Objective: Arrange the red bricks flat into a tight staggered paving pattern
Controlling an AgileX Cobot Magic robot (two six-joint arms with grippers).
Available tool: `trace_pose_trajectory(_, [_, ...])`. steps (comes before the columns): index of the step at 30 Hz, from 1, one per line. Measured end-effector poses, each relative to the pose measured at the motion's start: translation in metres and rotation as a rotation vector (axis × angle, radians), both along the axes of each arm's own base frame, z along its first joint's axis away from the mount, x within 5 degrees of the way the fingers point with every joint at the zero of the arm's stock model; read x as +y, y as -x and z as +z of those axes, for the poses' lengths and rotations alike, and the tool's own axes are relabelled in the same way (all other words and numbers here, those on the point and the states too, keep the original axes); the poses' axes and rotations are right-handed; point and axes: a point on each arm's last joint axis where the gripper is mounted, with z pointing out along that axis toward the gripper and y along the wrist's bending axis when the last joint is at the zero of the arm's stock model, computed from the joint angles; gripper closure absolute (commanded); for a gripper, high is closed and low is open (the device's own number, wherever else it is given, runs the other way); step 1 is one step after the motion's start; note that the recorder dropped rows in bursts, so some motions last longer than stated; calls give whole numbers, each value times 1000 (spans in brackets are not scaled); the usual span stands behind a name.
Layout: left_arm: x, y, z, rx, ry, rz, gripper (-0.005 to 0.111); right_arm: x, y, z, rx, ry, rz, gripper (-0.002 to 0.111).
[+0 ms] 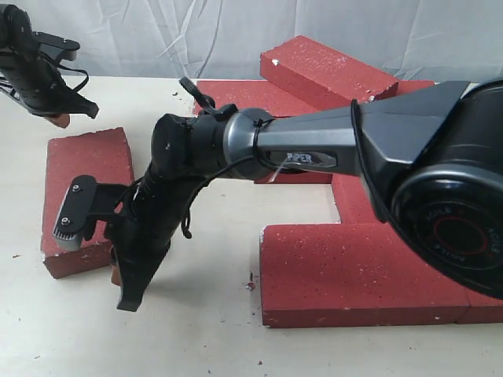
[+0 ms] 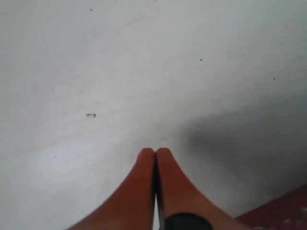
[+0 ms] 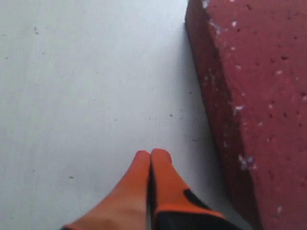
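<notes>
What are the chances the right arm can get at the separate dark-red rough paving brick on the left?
Probably yes. The right gripper is shut and sits close beside that brick, with only bare table between them and nothing blocking.

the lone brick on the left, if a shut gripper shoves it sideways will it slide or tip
The lone brick lies flat and low, so it would probably slide rather than tip. Its thick, solid build suggests it is heavy and stiff. Its rough grain likely drags on the table, and chipped corners hint the edges may crumble.
</notes>
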Motion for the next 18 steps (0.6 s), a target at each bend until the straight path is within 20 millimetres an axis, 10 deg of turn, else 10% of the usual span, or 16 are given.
trace_pose_trajectory(18, [1, 16, -5, 201, -28, -151, 107, 2, -17, -3, -149, 13, -92, 109])
